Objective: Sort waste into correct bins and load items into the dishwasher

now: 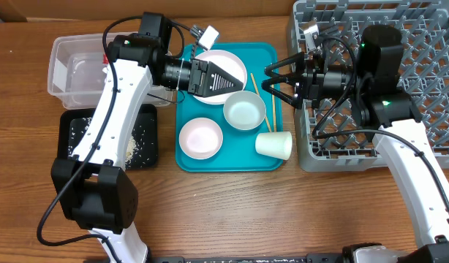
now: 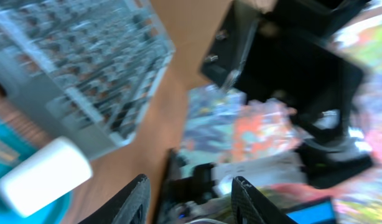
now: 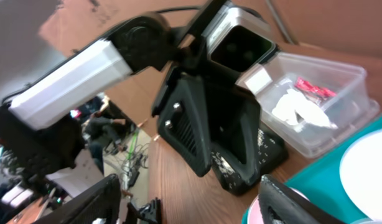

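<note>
On the teal tray lie a large plate (image 1: 226, 64), a small plate (image 1: 200, 138), a grey bowl (image 1: 244, 111), a white cup (image 1: 273, 145) on its side and chopsticks (image 1: 271, 113). My left gripper (image 1: 235, 79) hovers over the large plate, open and empty; its wrist view is blurred and shows the right gripper, the cup (image 2: 41, 177) and the dishwasher rack (image 2: 79, 62). Facing it over the tray's right edge, my right gripper (image 1: 267, 79) is open and empty. The clear tub (image 3: 340, 124) holds the tissue (image 3: 300, 109) and red wrapper (image 3: 315, 88). Rice lies in the black tray (image 1: 111, 139).
The grey dishwasher rack (image 1: 429, 66) fills the right side of the table, with my right arm lying across it. The teal tray (image 1: 210, 162) sits in the middle, the clear tub (image 1: 60, 69) at the far left. The two grippers face each other closely above the tray.
</note>
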